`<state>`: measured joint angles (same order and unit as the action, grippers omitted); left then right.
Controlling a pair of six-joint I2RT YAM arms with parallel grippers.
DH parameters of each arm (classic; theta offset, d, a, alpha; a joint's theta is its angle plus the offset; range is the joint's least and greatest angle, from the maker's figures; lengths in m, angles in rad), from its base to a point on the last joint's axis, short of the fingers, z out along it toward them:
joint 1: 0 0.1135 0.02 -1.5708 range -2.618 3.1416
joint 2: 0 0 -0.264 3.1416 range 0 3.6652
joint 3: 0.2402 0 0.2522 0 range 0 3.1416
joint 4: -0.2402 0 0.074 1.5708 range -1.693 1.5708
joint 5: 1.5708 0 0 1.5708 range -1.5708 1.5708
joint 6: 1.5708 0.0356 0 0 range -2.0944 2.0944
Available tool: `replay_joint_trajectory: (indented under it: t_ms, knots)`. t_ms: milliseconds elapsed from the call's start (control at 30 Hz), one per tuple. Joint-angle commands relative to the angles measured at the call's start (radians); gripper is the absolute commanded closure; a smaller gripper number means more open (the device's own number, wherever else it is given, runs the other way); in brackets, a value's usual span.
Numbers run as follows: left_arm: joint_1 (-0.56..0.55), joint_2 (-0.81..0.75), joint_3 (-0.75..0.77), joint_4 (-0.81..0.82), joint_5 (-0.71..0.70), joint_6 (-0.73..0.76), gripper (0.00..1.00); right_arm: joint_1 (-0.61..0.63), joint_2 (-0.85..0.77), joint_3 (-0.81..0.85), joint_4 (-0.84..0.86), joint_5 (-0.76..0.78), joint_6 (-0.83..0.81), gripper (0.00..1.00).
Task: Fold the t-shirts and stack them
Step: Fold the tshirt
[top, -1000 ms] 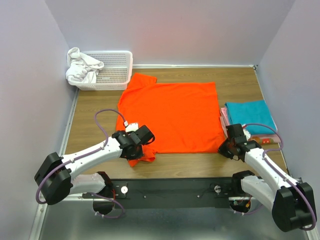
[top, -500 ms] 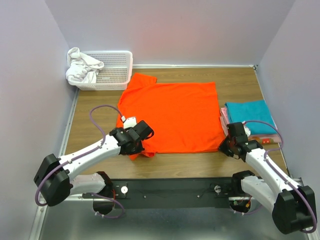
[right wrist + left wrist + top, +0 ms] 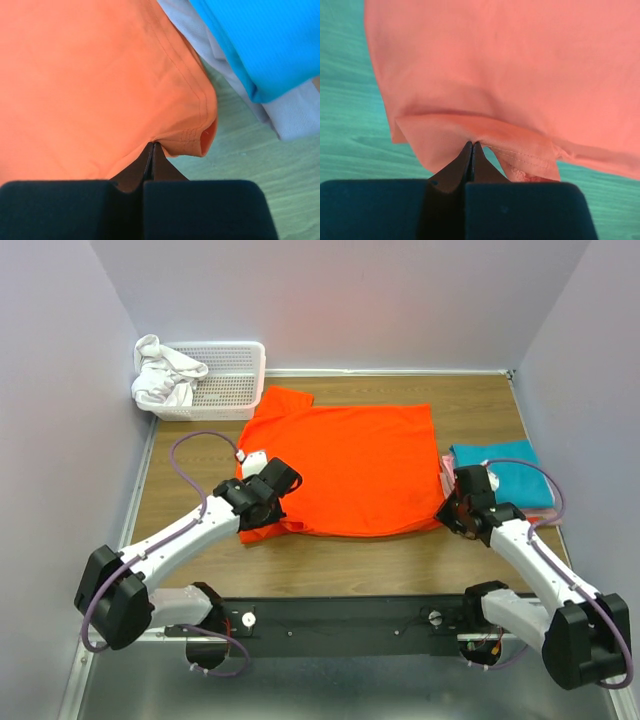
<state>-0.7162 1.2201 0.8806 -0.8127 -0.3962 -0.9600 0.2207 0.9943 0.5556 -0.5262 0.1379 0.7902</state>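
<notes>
Orange t-shirt (image 3: 345, 465) lies spread across the middle of the wooden worktop (image 3: 350, 562), one short sleeve pointing toward the far left. Its body is mostly flat, and only the near edge is disturbed.

At the near-left corner the left hand (image 3: 262, 512) is pinched tight on the cloth. The left wrist view shows the two fingers pressed together with a fold of orange hem caught between them, and a stitched seam bunched just beside the tips.

At the near-right corner the right hand (image 3: 452, 514) is likewise clamped on the shirt. Its wrist view shows the fingers closed on the hem where the corner curls up and over.

Just right of that corner sits a folded teal t-shirt (image 3: 505, 465), resting on a pale garment (image 3: 280, 112) whose edge shows beneath it. The orange corner lies close beside this pile, but whether they touch is unclear.

At the far-left corner of the worktop stands a white plastic basket (image 3: 228, 380) with a crumpled white cloth (image 3: 160, 375) draped over its left rim.
</notes>
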Motion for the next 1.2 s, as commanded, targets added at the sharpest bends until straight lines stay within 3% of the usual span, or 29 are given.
replay_joint_trajectory:
  t_ms: [0,600,1167]
  knots:
    - [0.049,0.019,0.05,0.058,-0.064,0.081,1.0,0.0,0.047,0.052,0.08,0.035,-0.032,1.0]
    - [0.109,0.307,0.271,0.146,-0.19,0.225,1.0,0.0,0.211,0.179,0.19,0.109,-0.103,1.0]
    - [0.146,0.447,0.411,0.156,-0.254,0.291,1.0,-0.001,0.36,0.263,0.236,0.123,-0.132,1.0]
